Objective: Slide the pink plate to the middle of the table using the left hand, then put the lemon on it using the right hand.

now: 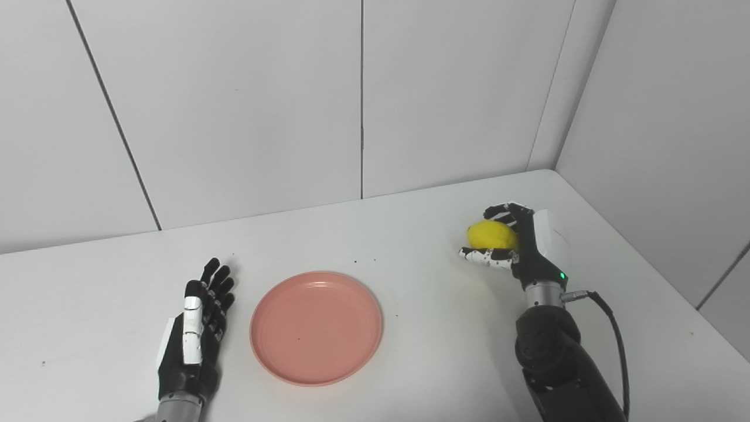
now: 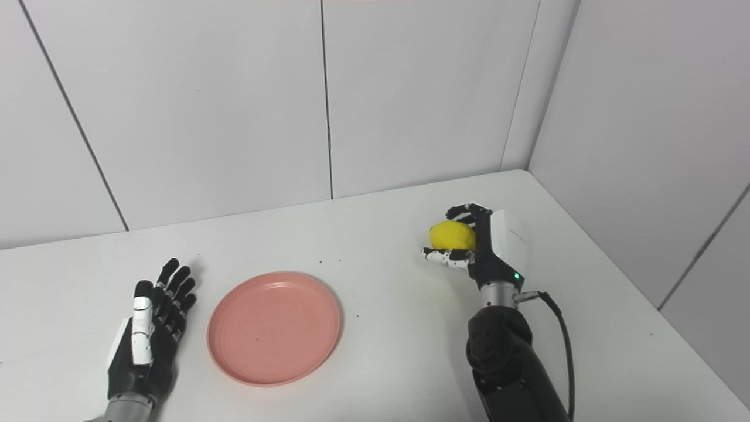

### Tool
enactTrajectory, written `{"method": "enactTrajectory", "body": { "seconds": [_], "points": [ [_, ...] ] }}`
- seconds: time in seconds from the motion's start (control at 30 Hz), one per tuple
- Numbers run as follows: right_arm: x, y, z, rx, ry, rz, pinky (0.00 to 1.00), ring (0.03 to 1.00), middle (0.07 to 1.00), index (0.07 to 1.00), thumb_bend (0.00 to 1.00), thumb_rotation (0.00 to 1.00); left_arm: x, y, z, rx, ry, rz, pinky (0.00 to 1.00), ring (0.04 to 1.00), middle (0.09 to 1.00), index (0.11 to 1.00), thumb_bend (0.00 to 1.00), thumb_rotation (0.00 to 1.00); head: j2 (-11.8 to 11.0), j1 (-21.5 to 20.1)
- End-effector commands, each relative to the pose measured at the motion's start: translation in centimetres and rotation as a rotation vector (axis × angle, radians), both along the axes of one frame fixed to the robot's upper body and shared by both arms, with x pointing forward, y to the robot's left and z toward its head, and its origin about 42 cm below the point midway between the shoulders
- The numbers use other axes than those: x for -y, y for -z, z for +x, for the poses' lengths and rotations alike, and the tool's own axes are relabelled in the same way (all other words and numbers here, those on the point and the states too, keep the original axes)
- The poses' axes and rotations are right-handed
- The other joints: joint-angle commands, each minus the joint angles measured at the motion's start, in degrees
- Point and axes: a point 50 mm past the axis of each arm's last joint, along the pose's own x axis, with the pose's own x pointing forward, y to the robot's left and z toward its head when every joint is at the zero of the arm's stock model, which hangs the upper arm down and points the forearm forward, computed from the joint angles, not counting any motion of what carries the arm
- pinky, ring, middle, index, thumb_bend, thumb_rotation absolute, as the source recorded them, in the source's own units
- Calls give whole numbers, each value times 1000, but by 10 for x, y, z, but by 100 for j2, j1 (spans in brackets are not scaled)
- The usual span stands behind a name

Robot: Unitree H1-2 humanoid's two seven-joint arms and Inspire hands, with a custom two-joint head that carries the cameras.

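Observation:
The pink plate lies flat on the white table, left of centre, with nothing on it. My left hand rests just left of the plate, open with fingers straight, a small gap from the rim. The yellow lemon is at the right side of the table, and my right hand is shut on it, fingers curled over its top and thumb under its near side. Whether the lemon touches the table I cannot tell.
White wall panels stand behind the table and along its right side. The table's right edge runs diagonally close to my right arm. A few dark specks dot the tabletop.

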Motion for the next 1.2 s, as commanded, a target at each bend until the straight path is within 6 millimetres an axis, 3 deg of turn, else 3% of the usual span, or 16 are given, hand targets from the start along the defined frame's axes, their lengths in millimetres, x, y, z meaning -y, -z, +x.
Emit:
{"method": "enactTrajectory", "body": {
  "seconds": [0.0, 0.47, 0.83, 1.17],
  "points": [
    [-12, -24, -3, 132, -68, -4, 395, 409, 476, 539, 516, 0, 8, -15, 1, 59, 3, -5, 983, 971, 961, 936, 652, 1000, 29, 119],
    [-83, -46, -20, 197, -372, 88, 396, 426, 479, 527, 517, 0, 25, -22, -6, 105, -37, 49, 945, 949, 950, 936, 612, 1000, 213, 1060],
    [-113, -40, -19, 183, -529, 112, 384, 425, 483, 525, 517, 0, 31, -26, -8, 112, -72, 71, 926, 942, 945, 929, 620, 1000, 325, 1848],
    [-137, -34, -20, 154, -616, 113, 397, 427, 484, 524, 517, 0, 37, -29, -7, 108, -89, 73, 919, 935, 936, 921, 630, 1000, 346, 2197]
  ]
}}
